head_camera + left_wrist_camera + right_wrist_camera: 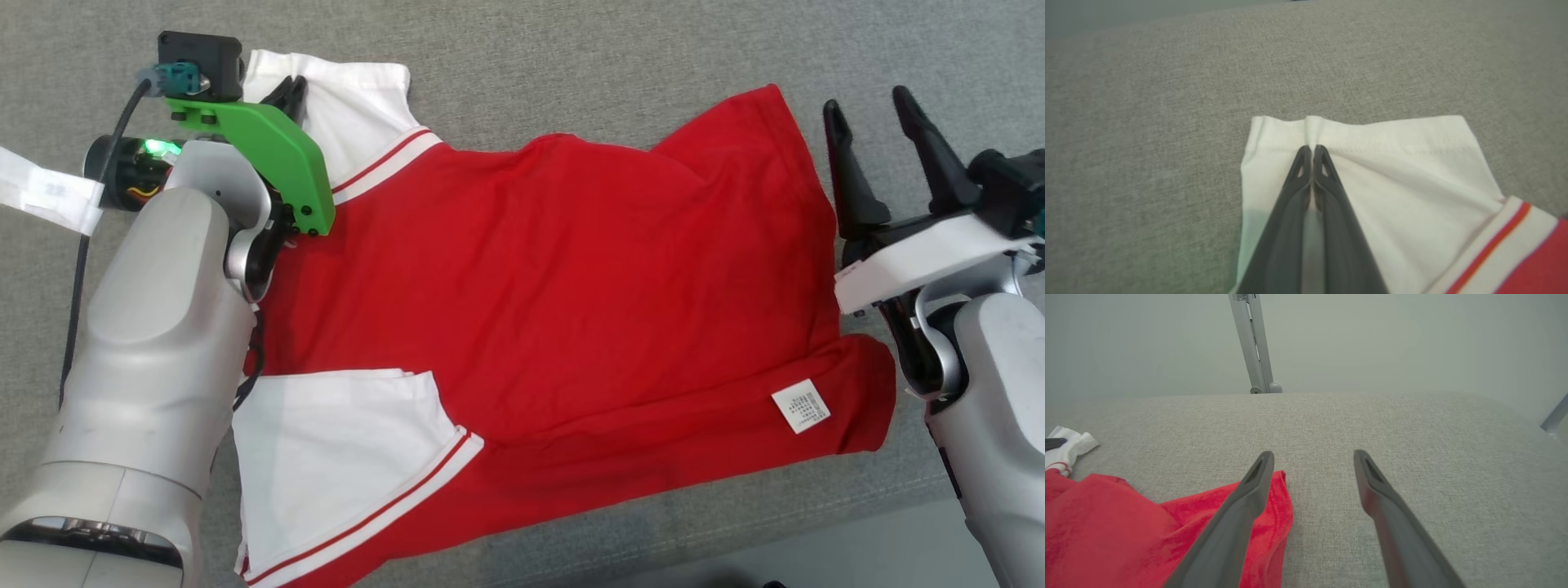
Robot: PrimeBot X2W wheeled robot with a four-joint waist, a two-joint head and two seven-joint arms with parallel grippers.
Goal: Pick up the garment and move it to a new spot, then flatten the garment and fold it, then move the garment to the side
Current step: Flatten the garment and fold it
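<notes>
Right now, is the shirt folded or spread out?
Partly folded: the shirt lies on the grey surface with its near side folded in, only the far white sleeve out, wrinkled, one hem corner turned over.

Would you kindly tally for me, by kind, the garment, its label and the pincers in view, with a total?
garment, red with white sleeves: 1
white label on its hem: 1
Pincers: 2, the left pincer shut on a white sleeve, the right pincer open beside the red hem
Total: 4
</notes>
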